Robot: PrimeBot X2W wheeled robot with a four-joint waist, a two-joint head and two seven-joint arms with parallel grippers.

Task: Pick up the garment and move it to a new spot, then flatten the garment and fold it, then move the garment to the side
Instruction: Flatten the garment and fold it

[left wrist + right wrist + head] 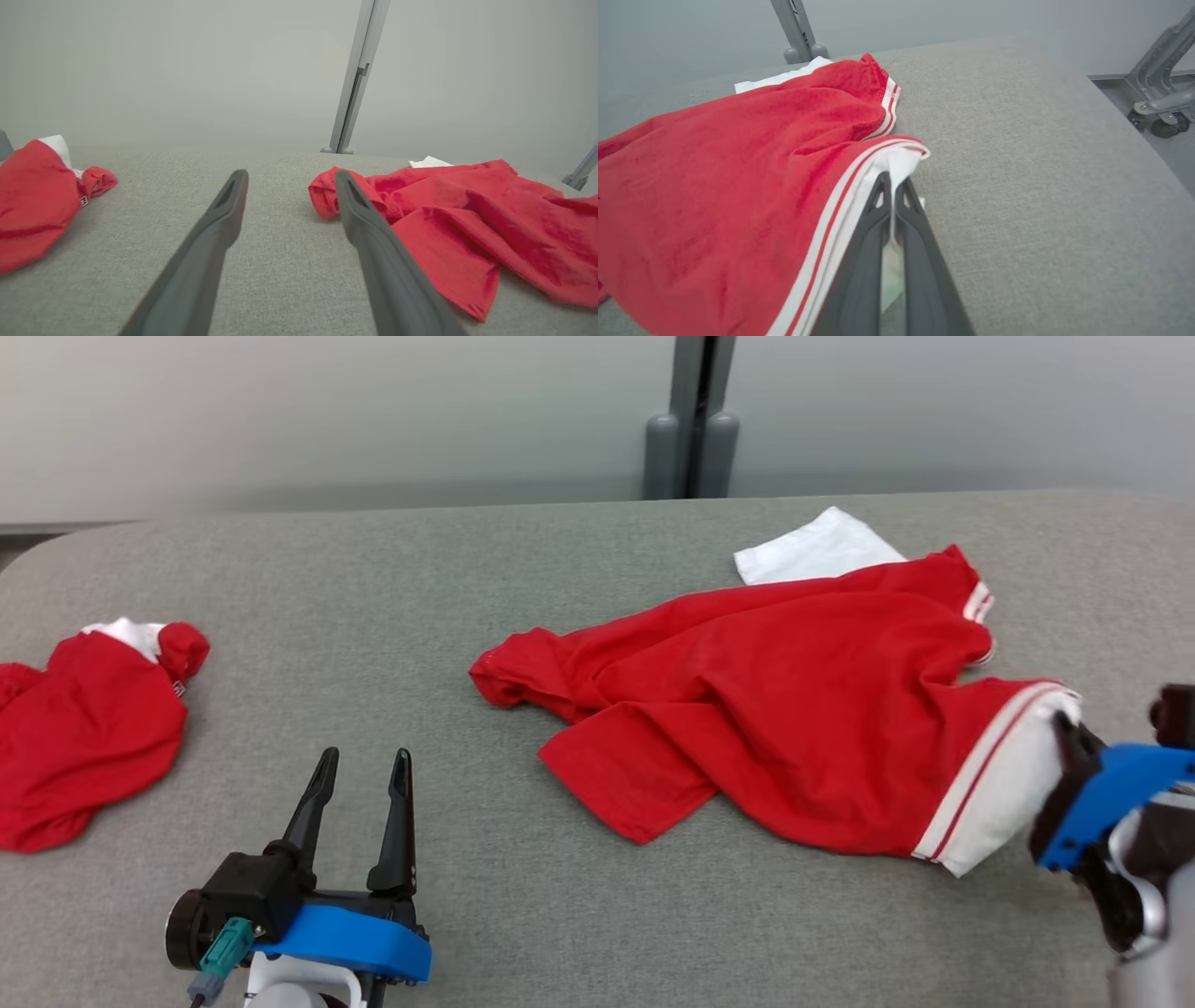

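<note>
We are just at the start. Our right gripper [891, 186] is pinched tight on the white band [903, 161] of the red garment [794, 709], near the right edge of the tabletop [467, 569]. The garment lies loosely spread out, with some folds, on the right half of the tabletop, not yet lifted. Our left gripper [366, 756] is wide open with nothing in it, by the front edge. We think moving, flattening, folding and putting aside are all left to do. Another red bundle [84, 728] sits at the left edge.

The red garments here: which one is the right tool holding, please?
The spread-out garment with white striped trim; the bunched garment lies apart at left.
</note>
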